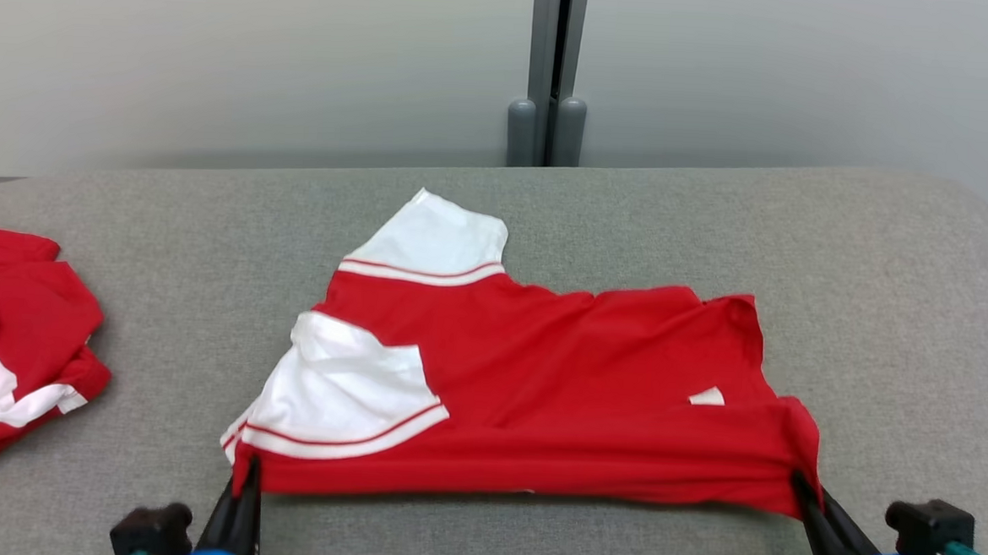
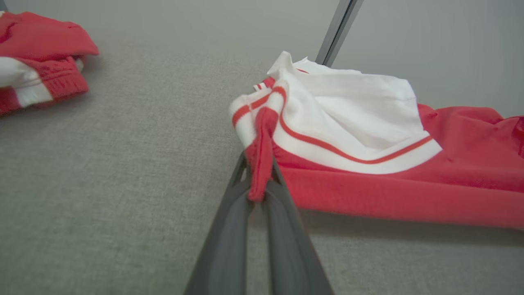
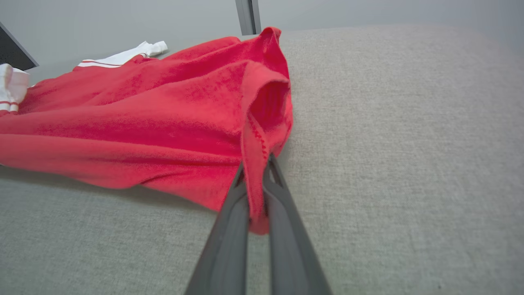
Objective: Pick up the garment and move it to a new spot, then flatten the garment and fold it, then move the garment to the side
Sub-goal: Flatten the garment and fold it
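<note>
The left gripper (image 1: 251, 464) and right gripper (image 1: 798, 481) each pinch a near corner of the red garment (image 1: 556, 382), lying toward the front edge of the table (image 1: 880, 332). Lift both together, I'd say, keeping the hem taut.

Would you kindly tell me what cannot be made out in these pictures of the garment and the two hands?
Second garment: cut off by the head view's left edge.
Small white patch on the red garment: too small in the head view to identify.
Left hand and right hand: bodies cut off by the head view's bottom edge.
How deep each grip reaches: hidden by pinched cloth in both wrist views.
</note>
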Robot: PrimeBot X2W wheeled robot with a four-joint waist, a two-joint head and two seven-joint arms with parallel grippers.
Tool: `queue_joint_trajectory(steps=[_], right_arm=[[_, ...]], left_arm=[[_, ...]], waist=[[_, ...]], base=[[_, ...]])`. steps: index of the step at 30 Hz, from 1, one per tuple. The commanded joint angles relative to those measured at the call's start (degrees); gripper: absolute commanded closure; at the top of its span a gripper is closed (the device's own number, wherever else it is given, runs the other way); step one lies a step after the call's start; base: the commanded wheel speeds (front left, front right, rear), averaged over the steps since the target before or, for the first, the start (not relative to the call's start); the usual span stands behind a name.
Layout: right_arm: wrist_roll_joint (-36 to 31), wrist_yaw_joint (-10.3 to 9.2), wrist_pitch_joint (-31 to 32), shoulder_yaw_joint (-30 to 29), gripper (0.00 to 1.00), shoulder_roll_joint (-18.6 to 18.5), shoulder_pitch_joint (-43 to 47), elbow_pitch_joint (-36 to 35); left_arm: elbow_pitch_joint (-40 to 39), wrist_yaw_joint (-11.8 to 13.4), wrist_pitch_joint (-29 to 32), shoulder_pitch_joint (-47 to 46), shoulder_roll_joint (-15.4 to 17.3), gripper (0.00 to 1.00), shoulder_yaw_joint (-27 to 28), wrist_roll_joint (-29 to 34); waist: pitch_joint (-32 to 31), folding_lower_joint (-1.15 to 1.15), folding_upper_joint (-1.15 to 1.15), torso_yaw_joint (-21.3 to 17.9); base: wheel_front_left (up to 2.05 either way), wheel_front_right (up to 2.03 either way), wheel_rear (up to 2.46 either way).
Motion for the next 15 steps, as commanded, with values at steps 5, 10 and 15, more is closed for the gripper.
queue_joint_trajectory(steps=[5,10,15], right_arm=[[1.7,-0.03,2.0,-1.2,1.00,-2.0,6.5,-6.4],[3.4,-0.02,6.0,-2.4,1.00,-1.1,12.5,-11.7],[1.7,-0.02,8.5,-4.1,0.67,0.2,15.4,-14.2]], left_arm=[[-7.0,2.4,-0.3,8.0,-0.8,1.00,1.9,1.0],[-10.5,3.0,-0.1,11.9,-1.8,1.00,1.2,1.2],[-10.5,3.5,0.0,13.0,-2.0,0.00,0.5,1.4]], waist=[[-0.3,0.01,0.01,1.0],[-0.3,0.01,0.01,2.3],[-0.7,0.01,0.01,2.4]], base=[[0.00,0.00,0.00],[0.00,0.00,0.00],[0.00,0.00,0.00]])
